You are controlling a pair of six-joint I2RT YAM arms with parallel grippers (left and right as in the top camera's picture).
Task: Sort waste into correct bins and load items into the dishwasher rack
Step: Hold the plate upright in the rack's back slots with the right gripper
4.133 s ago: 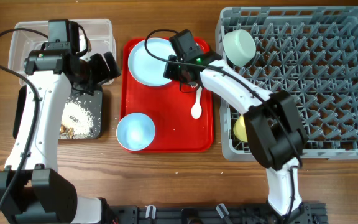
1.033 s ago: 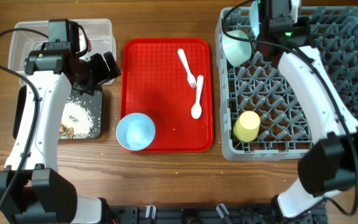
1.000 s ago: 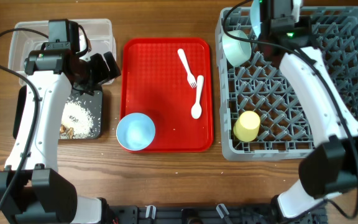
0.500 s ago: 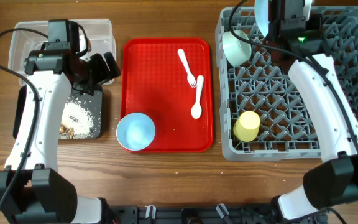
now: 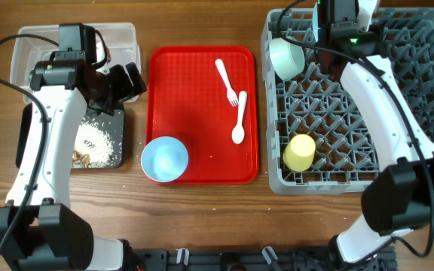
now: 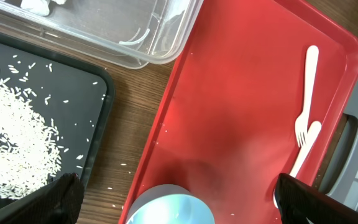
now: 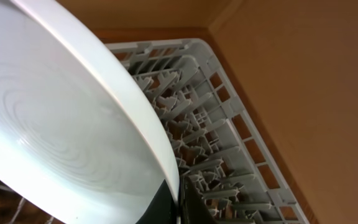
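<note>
Dishwasher rack (image 5: 398,113): beneath right pincer (image 5: 336,9). Red serving tray (image 5: 194,105): on tabletop (image 5: 202,203), just right of left pincer (image 5: 132,79). Pale blue plate (image 7: 55,124): on edge, clamped in right pincer over rack's far rows. Left pincer: spread wide, empty. Pale green bowl (image 5: 290,56): in rack, just left of right pincer. Yellow cup (image 5: 301,152): in rack, well apart from right pincer. Fork (image 5: 227,81), spoon (image 5: 239,120): on tray, between pincers.

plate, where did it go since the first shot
The right gripper took the pale blue plate off the red tray and carried it to the far edge of the dishwasher rack, held on edge. The left gripper, blue bowl, spoon, green bowl and yellow cup stayed put.
</note>
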